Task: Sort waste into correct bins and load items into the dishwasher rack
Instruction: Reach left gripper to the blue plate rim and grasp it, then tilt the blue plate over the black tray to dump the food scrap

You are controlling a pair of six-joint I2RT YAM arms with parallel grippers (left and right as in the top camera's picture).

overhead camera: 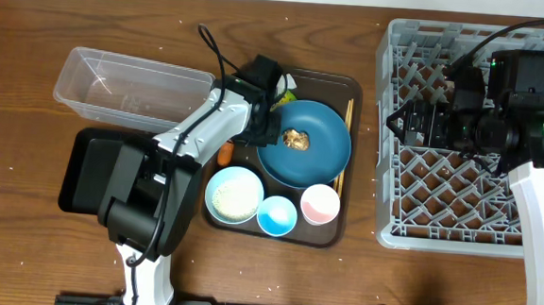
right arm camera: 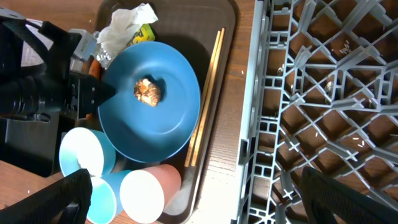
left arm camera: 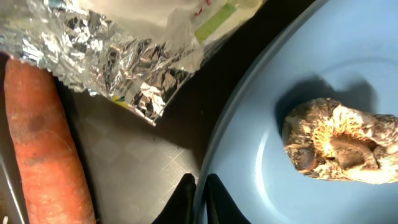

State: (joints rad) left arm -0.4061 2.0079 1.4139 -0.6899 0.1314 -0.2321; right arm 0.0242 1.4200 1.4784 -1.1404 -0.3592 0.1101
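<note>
Overhead view of a wooden tabletop [overhead camera: 20, 251], plus two wrist close-ups. My left jaws are pinched nearly together on the left rim of the large dark-blue round plate [overhead camera: 319, 155], with one fingertip [left arm camera: 185, 198] outside the rim and the other over it. A brown food scrap [overhead camera: 296, 138] sits at the plate's middle. The plate lies on a brown rectangular serving tray [overhead camera: 333, 82]. Just left of the plate on that tray are a crumpled silvery-green-yellow wrapper [left arm camera: 118, 68] and a small orange carrot [left arm camera: 43, 143]. Near the tray's front edge stand a pale round bowl [overhead camera: 233, 194] holding white rice grains [overhead camera: 234, 201], a small blue-inside cup [overhead camera: 277, 215] and a small pink-inside cup [overhead camera: 320, 204]. A pair of thin wooden chopsticks [right arm camera: 208, 93] lies along the plate's right side. Left of the serving tray are a clear rectangular plastic tub [overhead camera: 115, 86] and a shallow black rectangular tray [overhead camera: 86, 170]. My right jaws are spread wide, holding nothing, above the left part of the large square grey plastic grid rack [overhead camera: 439, 210].
</note>
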